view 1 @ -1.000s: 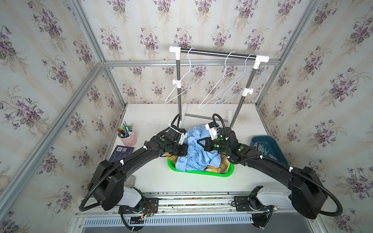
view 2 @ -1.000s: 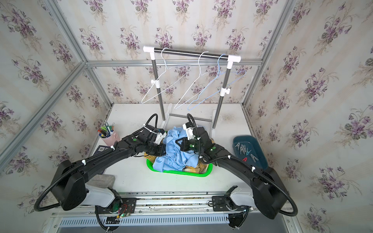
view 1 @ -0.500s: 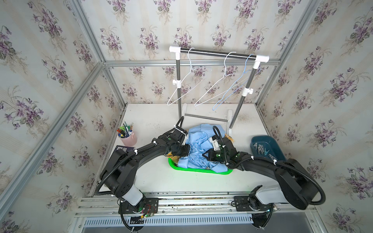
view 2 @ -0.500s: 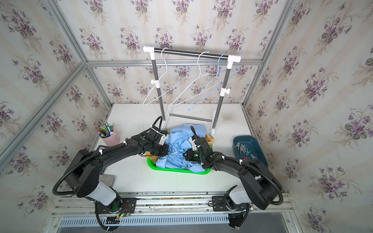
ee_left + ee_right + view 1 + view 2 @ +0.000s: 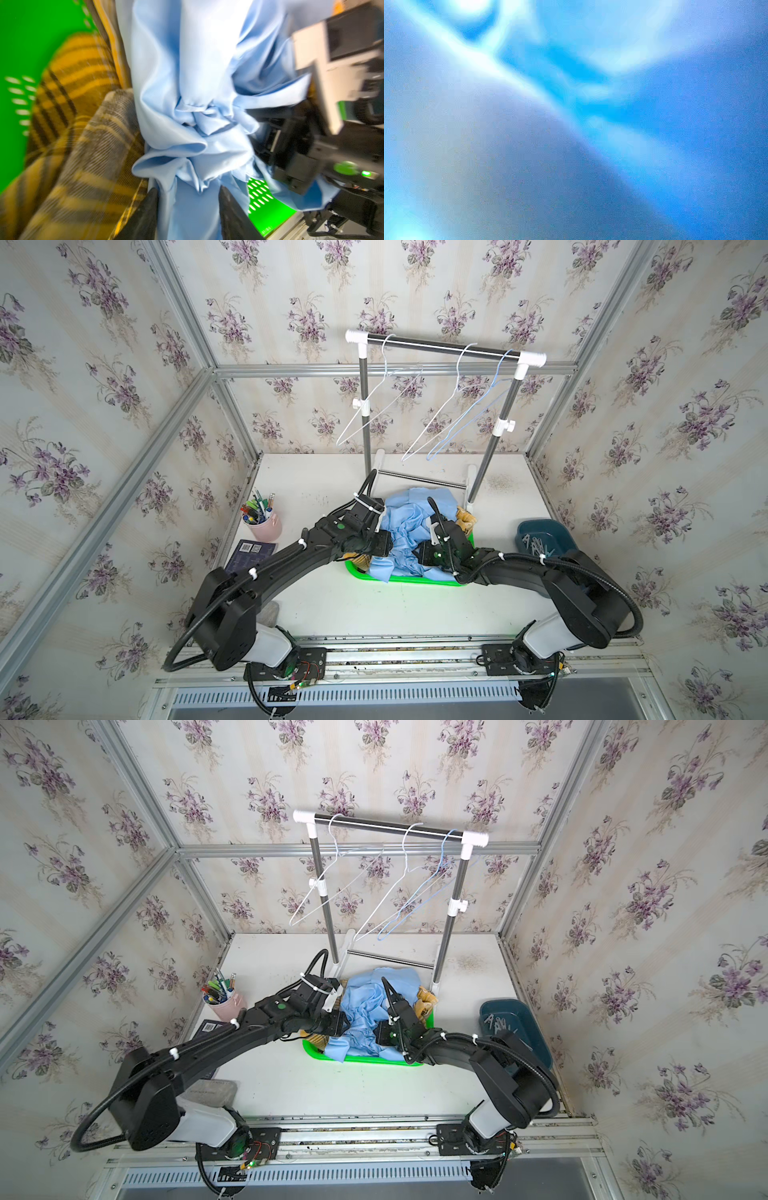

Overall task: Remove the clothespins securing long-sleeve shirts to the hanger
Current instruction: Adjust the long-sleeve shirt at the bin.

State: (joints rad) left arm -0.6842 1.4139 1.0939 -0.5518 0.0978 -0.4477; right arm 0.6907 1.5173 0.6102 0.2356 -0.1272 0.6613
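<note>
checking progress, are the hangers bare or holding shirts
Bare. All three hangers hang empty on the rack; the blue shirt lies crumpled in the green basket.

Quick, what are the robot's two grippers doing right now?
Left gripper: open around a fold of the light blue shirt.
Right gripper: buried in that shirt; cannot tell.

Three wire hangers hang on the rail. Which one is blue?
The hanger at the rail's end on the right arm's side; both others are white.

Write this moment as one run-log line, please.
hangers: bare | blue shirt: in green basket | left gripper: open, astride blue shirt | right gripper: buried in shirt, jaws hidden | clothespins: in teal bin
</note>
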